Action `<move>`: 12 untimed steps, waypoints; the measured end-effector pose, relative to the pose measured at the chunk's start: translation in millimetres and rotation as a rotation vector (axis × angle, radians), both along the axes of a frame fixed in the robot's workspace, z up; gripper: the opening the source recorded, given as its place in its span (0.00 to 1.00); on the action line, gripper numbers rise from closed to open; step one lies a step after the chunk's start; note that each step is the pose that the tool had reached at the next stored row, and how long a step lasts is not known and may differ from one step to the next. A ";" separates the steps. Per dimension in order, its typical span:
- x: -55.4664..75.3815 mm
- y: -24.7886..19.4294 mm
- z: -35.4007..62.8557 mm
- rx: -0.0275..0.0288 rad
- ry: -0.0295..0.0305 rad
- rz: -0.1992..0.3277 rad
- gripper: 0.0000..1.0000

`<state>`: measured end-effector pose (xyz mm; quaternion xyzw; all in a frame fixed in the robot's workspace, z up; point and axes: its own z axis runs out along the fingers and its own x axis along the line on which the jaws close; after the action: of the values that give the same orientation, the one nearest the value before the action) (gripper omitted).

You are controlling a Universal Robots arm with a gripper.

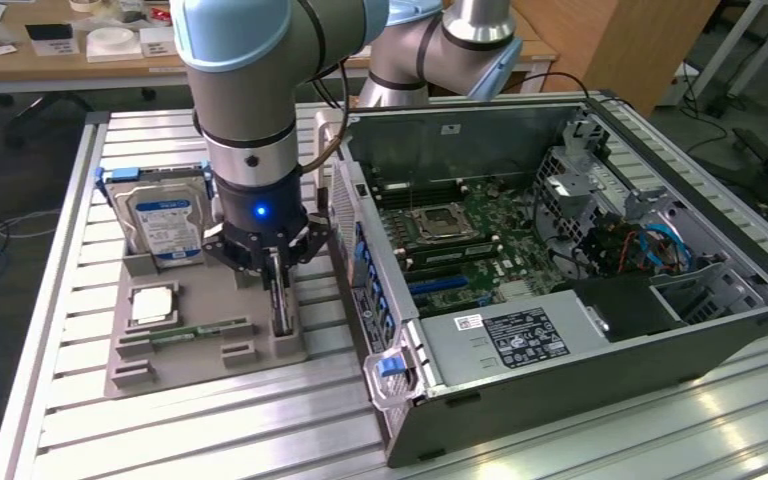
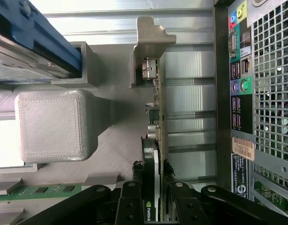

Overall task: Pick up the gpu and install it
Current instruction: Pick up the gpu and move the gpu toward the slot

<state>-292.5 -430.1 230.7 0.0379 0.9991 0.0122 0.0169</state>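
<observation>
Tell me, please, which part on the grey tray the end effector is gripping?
The gpu: it stands on edge nearest the case, while the hard drive and memory stick sit apart.

The gpu (image 2: pixel 158 136) pairs a green circuit board with a dull silver metal bracket (image 2: pixel 151 35). The holder (image 2: pixel 55 124) is matt grey, finely ribbed plastic; the surface (image 1: pixel 157 440) is brushed, grooved aluminium.

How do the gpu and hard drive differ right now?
The gpu is a thin card, with the gripper closed on it; the hard drive is a thicker block, untouched. The gpu has a metal bracket at one end; the hard drive has a blue-white label and blue rails. Both stand on edge in the grey tray.
</observation>
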 end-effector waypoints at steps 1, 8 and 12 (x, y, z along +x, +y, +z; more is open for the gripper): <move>0.0 0.0 0.0 -0.0001 0.0000 0.000 0.27; 0.0 0.0 0.0 0.0023 0.0000 0.025 0.27; 0.0 0.0 0.0 0.0023 -0.0001 0.026 0.27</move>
<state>-292.5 -430.1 230.6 0.0249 0.9995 0.0136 0.0167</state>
